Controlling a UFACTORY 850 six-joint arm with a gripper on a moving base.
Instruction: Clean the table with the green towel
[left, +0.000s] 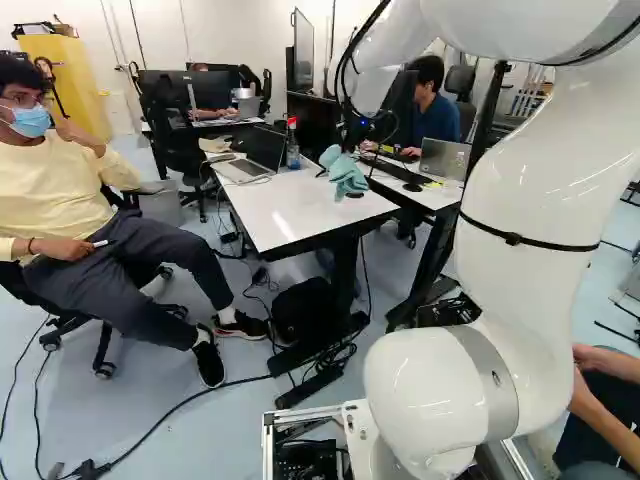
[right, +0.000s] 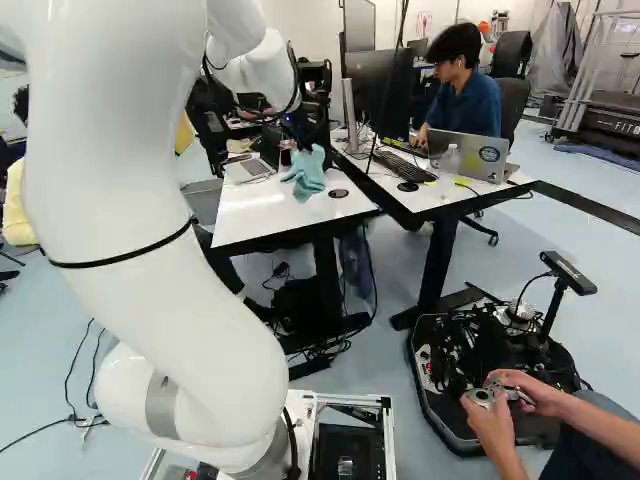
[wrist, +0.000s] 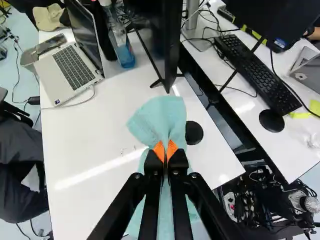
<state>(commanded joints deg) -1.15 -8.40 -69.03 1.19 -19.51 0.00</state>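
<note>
My gripper (left: 355, 135) is over the white table (left: 300, 215) in the left base view, its fingers partly hidden by the green towel (left: 346, 176) bunched beneath it. Seen from the wrist, the gripper (wrist: 165, 151) is shut on the towel (wrist: 159, 116), pinching it between the orange pads. Cloth spreads out ahead of the fingertips and hangs below them on both sides. Whether its lower part touches the tabletop I cannot tell. Small clear spots (wrist: 128, 150) show on the table beside the towel.
A laptop (wrist: 70, 67), a bottle (wrist: 121, 46) and a black monitor (wrist: 159, 40) stand at the table's far side. A black disc (wrist: 194, 132) lies beside the towel. The adjoining desk (wrist: 260, 120) holds a keyboard (wrist: 257, 75). A person sits beside the table.
</note>
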